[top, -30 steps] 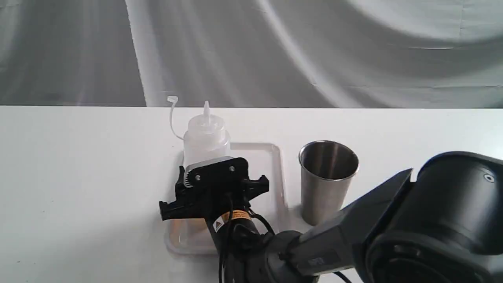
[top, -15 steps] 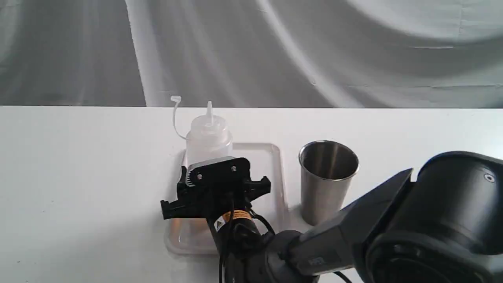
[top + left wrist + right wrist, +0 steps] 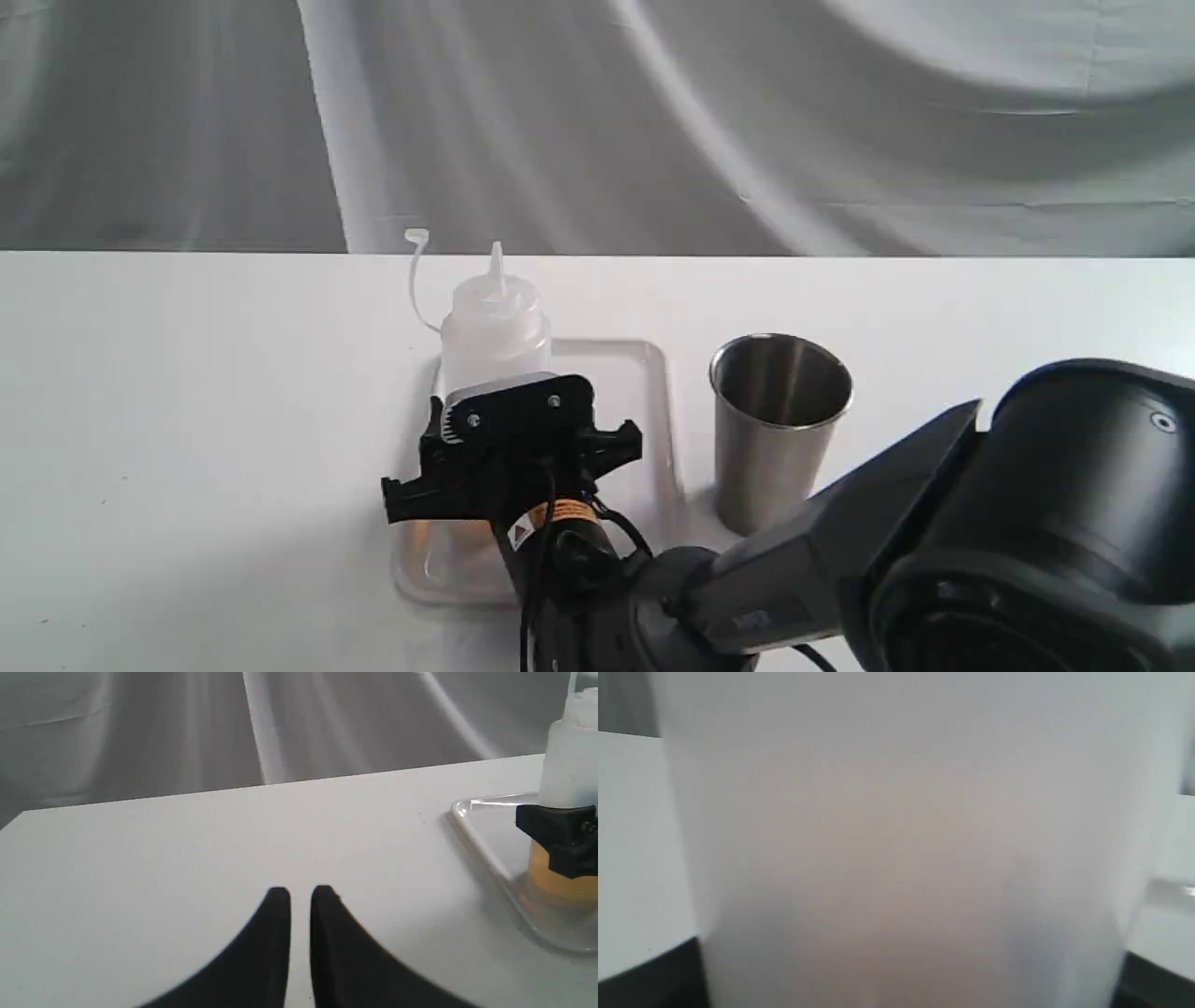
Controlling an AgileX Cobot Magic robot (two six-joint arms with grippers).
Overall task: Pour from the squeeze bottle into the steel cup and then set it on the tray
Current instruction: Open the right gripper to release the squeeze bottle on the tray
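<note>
The squeeze bottle [image 3: 493, 322] stands upright on the white tray [image 3: 658, 392], nozzle up and its cap strap curling off to the left. My right gripper [image 3: 499, 411] is shut on the bottle's lower body; the bottle [image 3: 896, 835] fills the right wrist view with a dark finger at each side. In the left wrist view, amber liquid shows in the bottle [image 3: 567, 765] below the black finger [image 3: 556, 835], over the tray [image 3: 481, 840]. The steel cup [image 3: 775, 439] stands upright just right of the tray. My left gripper [image 3: 300, 896] hovers shut and empty over the table, left of the tray.
The right arm's big black housing [image 3: 1046, 523] fills the lower right of the exterior view, in front of the cup's base. A white table [image 3: 187, 420] spreads to the left and behind. A grey cloth backdrop [image 3: 653, 121] hangs past its far edge.
The bottle and right gripper have stayed in almost the same place; over the last half second almost nothing moved.
</note>
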